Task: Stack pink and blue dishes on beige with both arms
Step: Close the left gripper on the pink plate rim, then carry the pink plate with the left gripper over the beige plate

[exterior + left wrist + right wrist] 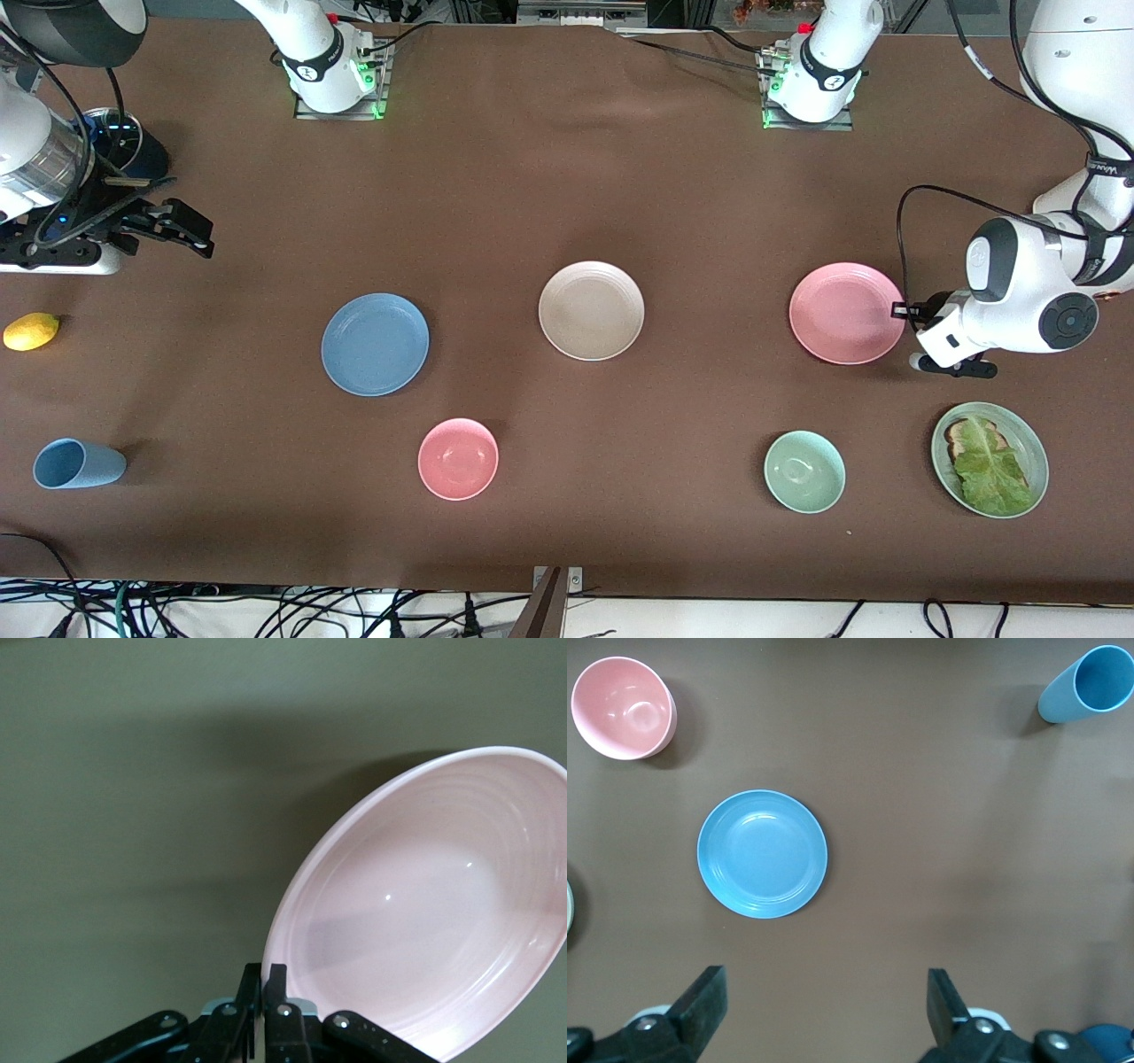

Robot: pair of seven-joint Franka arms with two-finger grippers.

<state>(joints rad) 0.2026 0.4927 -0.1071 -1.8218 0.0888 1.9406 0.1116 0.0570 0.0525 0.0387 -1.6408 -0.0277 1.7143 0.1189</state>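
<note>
Pink plate, near the desk's left-arm end, is pinched at its rim by my left claw; that thin hold may slip, seemingly. Right claw hangs open, waiting.

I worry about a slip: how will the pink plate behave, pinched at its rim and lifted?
The pink plate looks rigid, so it should not flex. The left gripper is shut on one edge only, so the plate may sag or pivot. Its smooth, glossy surface could let it slide.
</note>
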